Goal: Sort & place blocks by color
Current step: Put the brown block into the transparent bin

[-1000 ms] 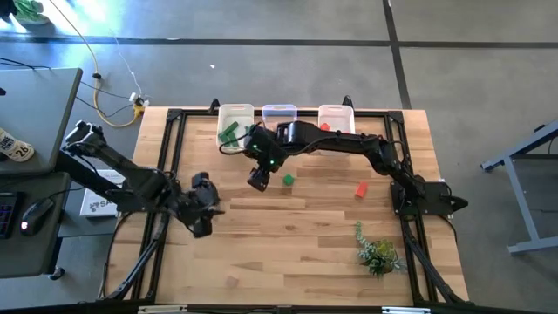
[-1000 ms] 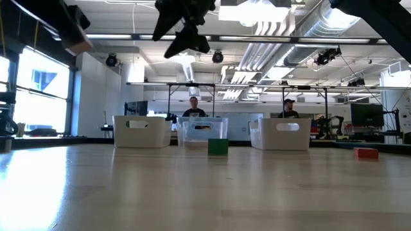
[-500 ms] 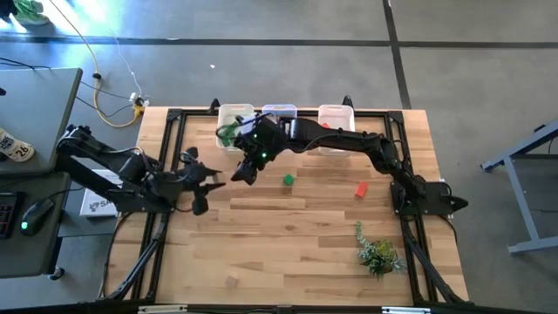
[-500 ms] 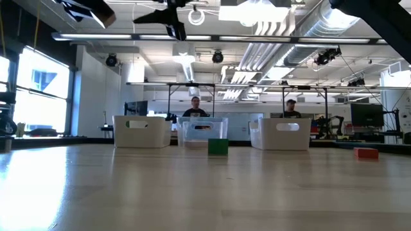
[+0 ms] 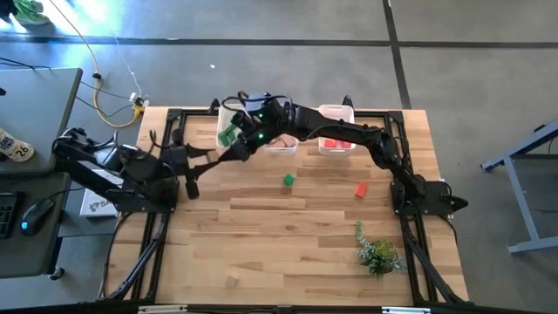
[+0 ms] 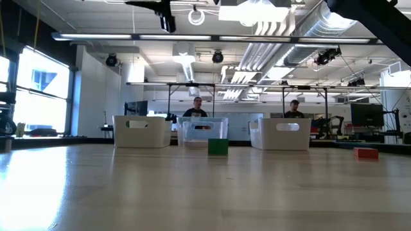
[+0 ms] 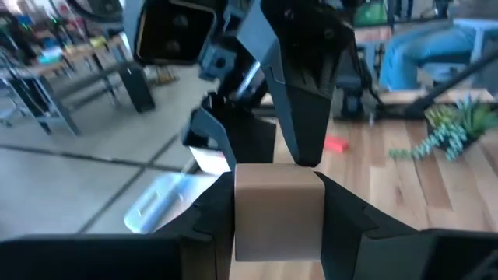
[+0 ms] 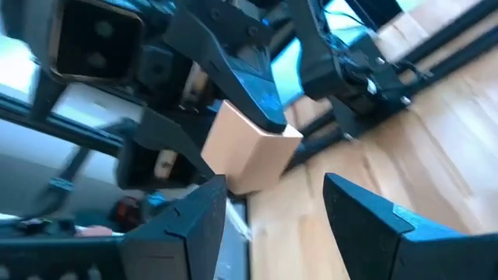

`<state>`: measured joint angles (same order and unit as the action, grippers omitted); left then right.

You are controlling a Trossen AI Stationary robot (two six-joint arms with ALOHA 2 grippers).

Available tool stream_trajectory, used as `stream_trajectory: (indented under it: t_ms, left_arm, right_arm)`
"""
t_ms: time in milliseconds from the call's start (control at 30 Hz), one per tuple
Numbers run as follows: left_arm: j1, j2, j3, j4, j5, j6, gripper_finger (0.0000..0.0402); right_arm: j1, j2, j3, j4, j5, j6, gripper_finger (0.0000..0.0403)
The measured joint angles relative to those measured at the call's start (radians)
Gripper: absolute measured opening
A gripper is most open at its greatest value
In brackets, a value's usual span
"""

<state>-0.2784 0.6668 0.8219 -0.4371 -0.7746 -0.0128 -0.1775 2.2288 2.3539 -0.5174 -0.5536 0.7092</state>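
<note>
A tan wooden block (image 7: 278, 210) sits between the fingers of my left gripper (image 5: 207, 162), in the air over the table's far left part. My right gripper (image 5: 232, 148) faces it from the right and is open. In the right wrist view its two fingers (image 8: 194, 225) stand on either side of the tan block (image 8: 249, 159) without plainly touching it. A green block (image 5: 288, 180) and a red block (image 5: 360, 189) lie flat on the table. In the low view the green block (image 6: 218, 146) shows in front of the bins. My left gripper pinches the tan block between its two fingers (image 7: 210, 222), on two opposite side faces (image 7: 241, 218). The fingers come about level from the table's left side. The block is lifted clear of the table, and its free end points at my right gripper.
Three bins (image 5: 235, 118) stand in a row at the far edge; the left one holds green pieces, the right one (image 5: 336, 139) red ones. A green plant sprig (image 5: 377, 253) lies near the right front. People sit in the room behind the bins (image 6: 197, 109).
My left gripper has risen with the tan block and moved toward the far edge, turning toward my right gripper. My right gripper has risen and moved toward the table's far left, meeting the left gripper near the left bin.
</note>
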Motion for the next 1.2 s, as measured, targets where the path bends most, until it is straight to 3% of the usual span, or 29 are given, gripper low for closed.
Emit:
stream_trajectory:
  t_ms: [367,700,900,1200]
  left_arm:
    - [0.042,-0.016,0.001,0.148,0.051,0.160,0.0109]
    - [0.079,-0.004,0.000,0.224,0.072,0.328,0.0109]
    - [0.106,-0.001,0.001,0.228,0.124,0.347,0.0109]
    - [0.136,-0.002,0.000,0.224,0.143,0.378,0.0111]
  right_arm:
    - [-0.021,0.001,0.000,0.245,-0.031,0.190,0.0201]
    - [-0.005,0.002,0.000,0.257,-0.023,0.235,0.0201]
    - [0.004,0.002,0.000,0.258,0.006,0.232,0.0199]
    - [0.006,0.002,0.000,0.260,0.022,0.220,0.0133]
